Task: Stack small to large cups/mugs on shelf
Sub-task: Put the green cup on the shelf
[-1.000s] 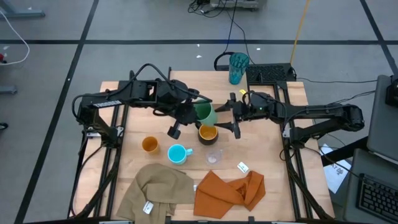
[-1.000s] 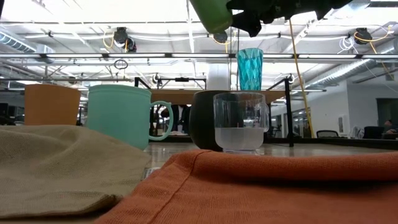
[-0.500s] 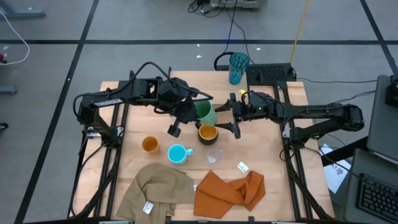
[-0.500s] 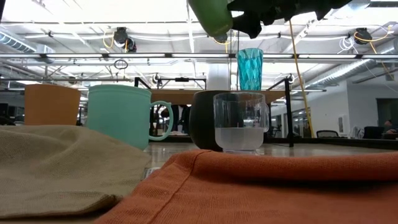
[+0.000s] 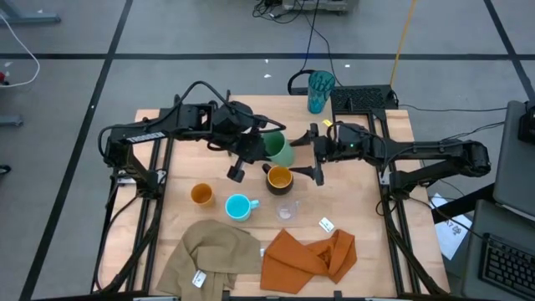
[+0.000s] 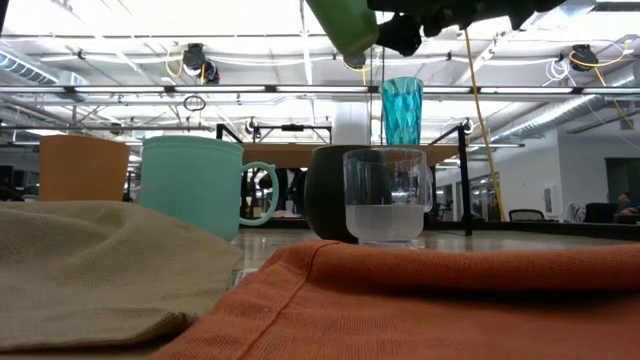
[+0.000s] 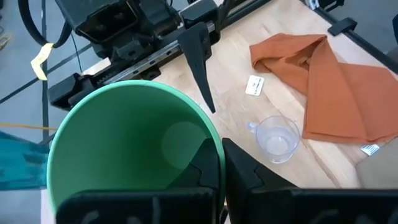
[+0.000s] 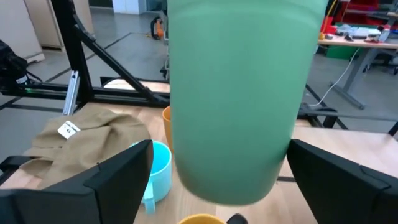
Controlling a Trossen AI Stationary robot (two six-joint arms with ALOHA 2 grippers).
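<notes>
Green cup (image 5: 278, 150): pinched at its rim by left gripper (image 5: 255, 150), lifted, tilted.
Right gripper (image 5: 316, 155): at its three o'clock, fingers spread wide, clear of it.

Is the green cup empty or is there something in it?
Empty. The left wrist view looks straight into the green cup, held up off the table by its rim in the left gripper, and shows only a bare green inside and bottom.
</notes>
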